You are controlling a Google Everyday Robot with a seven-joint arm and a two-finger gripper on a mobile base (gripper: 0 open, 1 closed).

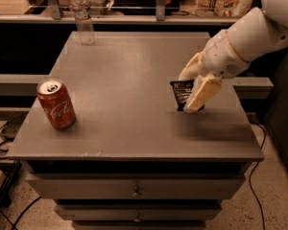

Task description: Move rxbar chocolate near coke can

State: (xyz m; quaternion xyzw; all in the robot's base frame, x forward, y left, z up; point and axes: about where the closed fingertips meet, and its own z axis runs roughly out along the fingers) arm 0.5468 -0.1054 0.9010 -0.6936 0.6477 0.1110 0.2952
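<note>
The rxbar chocolate (181, 92), a black wrapper with white lettering, is held between my gripper's cream fingers (200, 94) over the right part of the grey tabletop, tilted and clear of the surface. My gripper (191, 89) is shut on it; the white arm reaches in from the upper right. The coke can (56, 104), red with a silver top, stands upright near the front left corner, far to the left of the bar.
A clear plastic water bottle (82, 16) stands at the back left of the grey cabinet top (125, 80). Drawers sit below the front edge (134, 190). A shelf with packaged goods runs behind the table. Cables lie on the floor at left.
</note>
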